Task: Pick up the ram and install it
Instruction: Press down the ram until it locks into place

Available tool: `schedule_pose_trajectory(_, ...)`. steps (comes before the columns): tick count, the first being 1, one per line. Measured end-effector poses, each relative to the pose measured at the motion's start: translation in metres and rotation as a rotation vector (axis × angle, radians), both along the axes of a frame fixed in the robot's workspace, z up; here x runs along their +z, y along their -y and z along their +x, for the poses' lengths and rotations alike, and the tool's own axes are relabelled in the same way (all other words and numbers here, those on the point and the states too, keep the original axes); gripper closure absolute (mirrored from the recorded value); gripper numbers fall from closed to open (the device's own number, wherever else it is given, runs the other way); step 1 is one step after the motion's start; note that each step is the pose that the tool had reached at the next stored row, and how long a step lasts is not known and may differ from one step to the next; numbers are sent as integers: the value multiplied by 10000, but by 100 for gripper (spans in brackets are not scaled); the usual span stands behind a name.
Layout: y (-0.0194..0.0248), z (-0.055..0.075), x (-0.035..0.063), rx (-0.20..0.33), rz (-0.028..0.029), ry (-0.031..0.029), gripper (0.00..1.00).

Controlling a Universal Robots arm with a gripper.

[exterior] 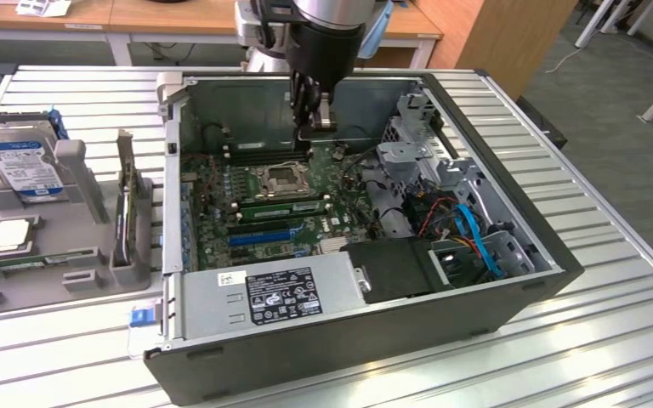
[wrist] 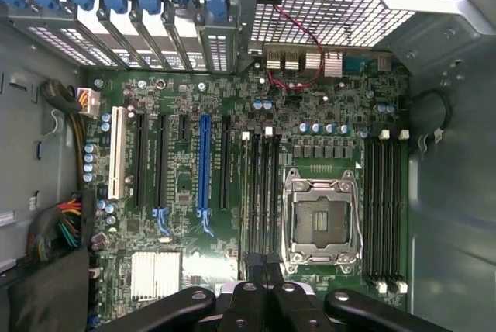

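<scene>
Now I'm holding the claw [exterior: 317, 127] pinched together above the motherboard [exterior: 292, 200] inside the computer case [exterior: 508, 246]. I'm seeing a ram [exterior: 286, 204] sitting beside the processor socket [exterior: 282, 178].

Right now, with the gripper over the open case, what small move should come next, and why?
Probably a short, straight descent. The gripper is shut and hangs above the motherboard, its fingertips in line with the black memory slots beside the CPU socket. It is not holding the ram.

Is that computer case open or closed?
Open. The computer case lies with its side panel off, so the motherboard and empty processor socket are exposed.
</scene>
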State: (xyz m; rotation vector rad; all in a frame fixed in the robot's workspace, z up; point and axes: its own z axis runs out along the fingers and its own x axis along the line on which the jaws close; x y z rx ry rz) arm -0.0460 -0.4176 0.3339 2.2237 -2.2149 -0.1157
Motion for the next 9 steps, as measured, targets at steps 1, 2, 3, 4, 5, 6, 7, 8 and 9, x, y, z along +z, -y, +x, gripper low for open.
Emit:
schedule_pose_trajectory(1,0,0,11,0,1,1,90)
schedule_pose_trajectory(2,0,0,24,0,1,1,90)
schedule_pose_trajectory(3,0,0,37,0,1,1,90)
schedule_pose_trajectory(4,0,0,50,0,1,1,90)
schedule_pose_trajectory(5,0,0,64,-1,1,1,90)
schedule_pose_trajectory(6,0,0,78,0,1,1,90)
schedule_pose_trajectory(7,0,0,89,0,2,1,90)
schedule_pose_trajectory(8,0,0,101,0,1,1,90)
schedule_pose_trajectory(9,0,0,110,0,0,1,90)
